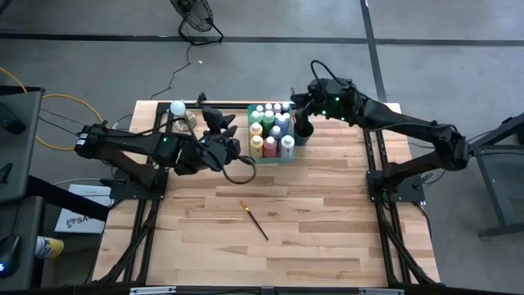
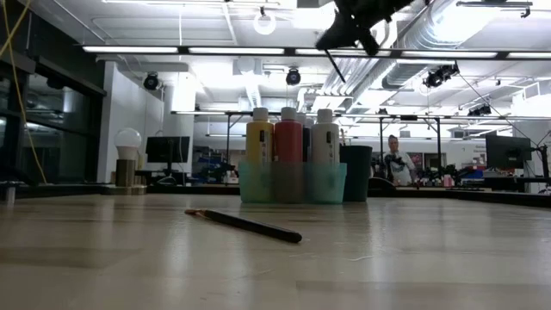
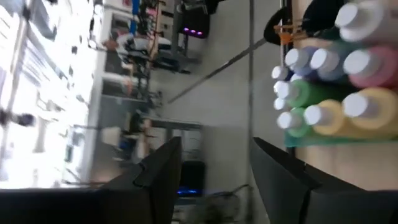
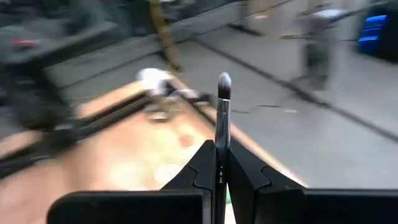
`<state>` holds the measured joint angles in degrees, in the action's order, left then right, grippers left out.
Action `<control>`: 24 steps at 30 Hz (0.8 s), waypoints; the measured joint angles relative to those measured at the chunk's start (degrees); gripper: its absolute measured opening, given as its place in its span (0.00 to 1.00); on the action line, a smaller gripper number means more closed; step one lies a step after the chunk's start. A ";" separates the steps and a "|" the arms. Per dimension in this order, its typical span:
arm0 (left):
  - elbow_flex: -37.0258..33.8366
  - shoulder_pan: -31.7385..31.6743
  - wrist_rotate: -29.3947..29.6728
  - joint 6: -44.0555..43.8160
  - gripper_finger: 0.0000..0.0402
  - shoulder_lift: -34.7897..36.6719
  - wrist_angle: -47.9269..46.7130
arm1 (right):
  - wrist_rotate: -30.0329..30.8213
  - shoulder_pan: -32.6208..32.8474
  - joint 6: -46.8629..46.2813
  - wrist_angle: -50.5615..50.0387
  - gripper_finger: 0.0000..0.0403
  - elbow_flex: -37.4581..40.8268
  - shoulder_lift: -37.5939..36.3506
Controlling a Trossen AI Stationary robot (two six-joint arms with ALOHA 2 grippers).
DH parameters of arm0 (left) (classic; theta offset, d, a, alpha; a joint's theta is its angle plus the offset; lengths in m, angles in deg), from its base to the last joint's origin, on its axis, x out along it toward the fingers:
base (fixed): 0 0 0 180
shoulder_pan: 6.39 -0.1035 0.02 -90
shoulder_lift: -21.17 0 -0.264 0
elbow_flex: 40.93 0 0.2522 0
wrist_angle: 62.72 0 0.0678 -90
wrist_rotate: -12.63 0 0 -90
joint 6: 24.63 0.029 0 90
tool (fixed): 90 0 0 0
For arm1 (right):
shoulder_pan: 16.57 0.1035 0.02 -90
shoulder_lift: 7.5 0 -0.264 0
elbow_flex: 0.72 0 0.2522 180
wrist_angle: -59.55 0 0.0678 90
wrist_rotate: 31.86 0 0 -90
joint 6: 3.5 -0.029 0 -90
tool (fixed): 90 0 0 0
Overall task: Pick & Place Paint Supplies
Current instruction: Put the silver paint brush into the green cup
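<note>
Wooden counter (image 1: 311, 238) carries a teal tray (image 1: 293, 153) at its far middle, packed with white-capped paint bottles (image 1: 270, 131): yellow, red, green, pink and pale ones all upright. In the low view the front row reads yellow, red, white. A dark cup (image 1: 304, 129) stands touching the tray's right end.

Right gripper (image 1: 298, 105) hangs above the cup and tray's right end, fingers pinched shut on a thin paintbrush (image 4: 222, 118); the right wrist view shows the bristle tip sticking out beyond the closed fingers. In the low view the brush shaft angles down from the gripper toward the cup.

Left gripper (image 1: 214, 120) sits just left of the tray, raised off the counter, fingers parted fairly wide and holding nothing. The left wrist view shows the gap between its fingers (image 3: 283, 180) clear, with the bottles close by.

A second paintbrush (image 1: 254, 220), dark handle with an orange end, lies flat on the counter's middle, well apart from the tray.

A metallic object with a white ball top (image 1: 178, 109) stands at the far left corner.
</note>
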<state>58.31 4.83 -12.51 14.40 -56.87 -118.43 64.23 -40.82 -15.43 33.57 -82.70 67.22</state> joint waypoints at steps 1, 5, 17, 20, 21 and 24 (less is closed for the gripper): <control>0.00 0.01 -0.56 -2.83 0.46 0.00 -0.90 | 1.85 -0.49 0.34 0.19 0.03 0.60 -0.36; 0.00 -0.04 -5.61 -14.33 0.46 0.00 -4.41 | 5.47 -2.34 -0.87 5.58 0.03 6.86 -1.69; -0.02 -0.02 -12.94 -40.66 0.46 -0.17 -11.41 | 17.68 -1.34 -2.82 32.44 0.03 25.68 -1.33; -0.08 -0.02 -14.20 -43.52 0.46 -0.87 -11.41 | 19.94 -1.36 -2.91 34.42 0.03 27.89 -1.42; -0.09 -0.02 -14.60 -44.18 0.46 -0.92 -11.46 | 20.55 -1.36 -3.06 34.98 0.03 28.92 -1.42; 0.02 -0.02 -15.07 -46.14 0.46 -1.64 -10.99 | 21.66 -1.36 -5.15 37.07 0.03 32.04 -1.31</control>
<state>58.33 4.81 -27.58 -31.74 -58.51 -129.42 85.89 -42.17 -20.58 70.63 -50.66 65.91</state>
